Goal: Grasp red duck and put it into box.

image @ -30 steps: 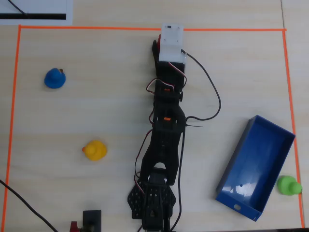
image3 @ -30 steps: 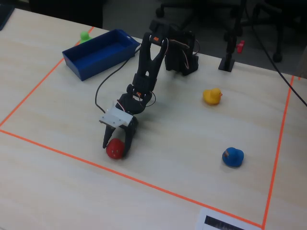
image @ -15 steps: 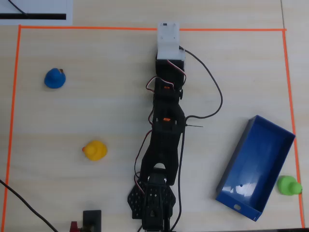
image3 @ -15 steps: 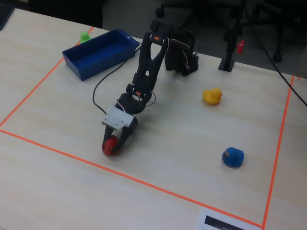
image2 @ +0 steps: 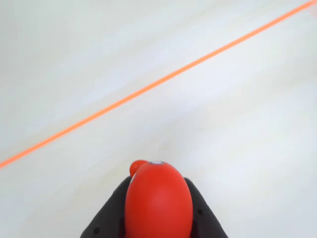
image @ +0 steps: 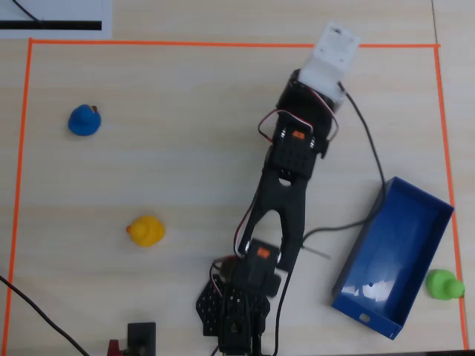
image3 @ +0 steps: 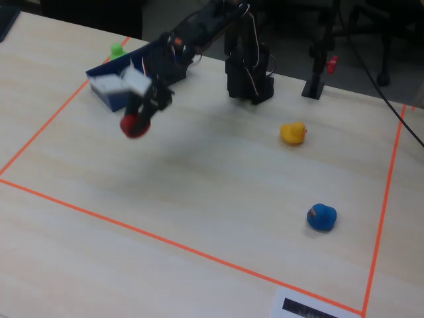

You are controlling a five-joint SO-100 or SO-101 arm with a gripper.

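Note:
The red duck sits between my gripper's two black fingers, which are shut on its sides. In the fixed view the red duck hangs in the gripper above the table, just in front of the blue box. In the overhead view the arm's white wrist housing covers the duck, near the far orange tape line. There the box lies at the lower right, apart from the wrist.
A yellow duck and a blue duck stand on the left of the overhead view. A green toy sits just outside the box. Orange tape frames the work area. The arm's base stands behind.
The gripper closed on the red duck, lifted it off the table and swung it toward the blue box, rightward in the overhead view.

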